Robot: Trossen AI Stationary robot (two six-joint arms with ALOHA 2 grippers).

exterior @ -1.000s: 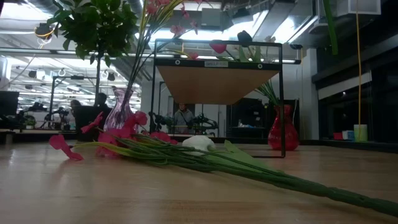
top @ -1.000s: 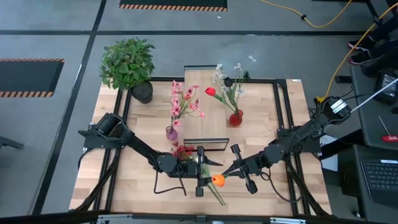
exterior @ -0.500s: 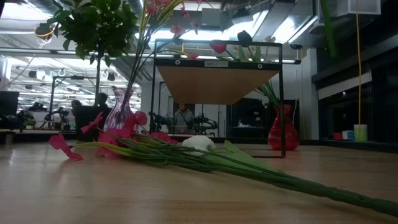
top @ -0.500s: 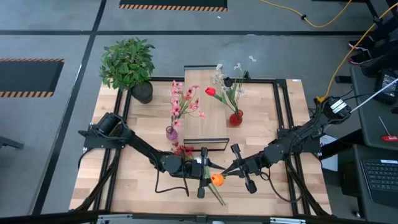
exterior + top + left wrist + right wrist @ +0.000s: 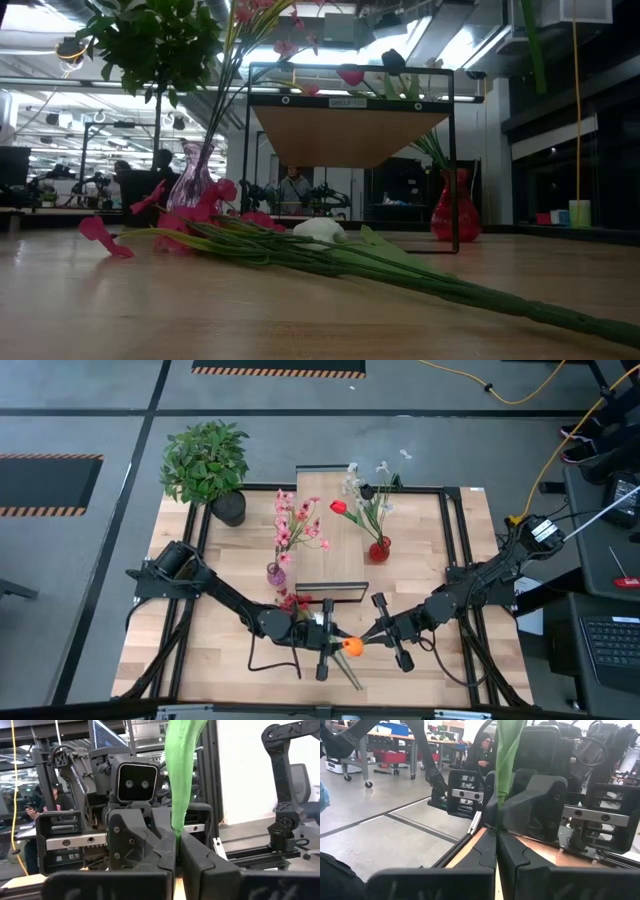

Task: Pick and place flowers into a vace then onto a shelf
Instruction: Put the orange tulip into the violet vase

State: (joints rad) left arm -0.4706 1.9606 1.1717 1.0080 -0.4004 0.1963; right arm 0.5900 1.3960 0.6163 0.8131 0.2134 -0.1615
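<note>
While both arms meet over the near middle of the table, each gripper pinches the green stalk of one orange flower (image 5: 351, 646).

From above, the left gripper (image 5: 328, 639) sits just left of the orange blossom and the right gripper (image 5: 368, 637) just right of it, the stalk hanging down; the shelf (image 5: 334, 540) stands beyond, between a purple vase (image 5: 275, 573) and a red vase (image 5: 379, 550). Only the wrist views show the grips: the left fingers (image 5: 161, 851) and the right fingers (image 5: 512, 851) are each pressed together on the stalk. The low and high views show loose flowers (image 5: 300, 243) lying on the table (image 5: 200, 320). A second ago the left gripper's jaws stood apart; now they have clamped.
</note>
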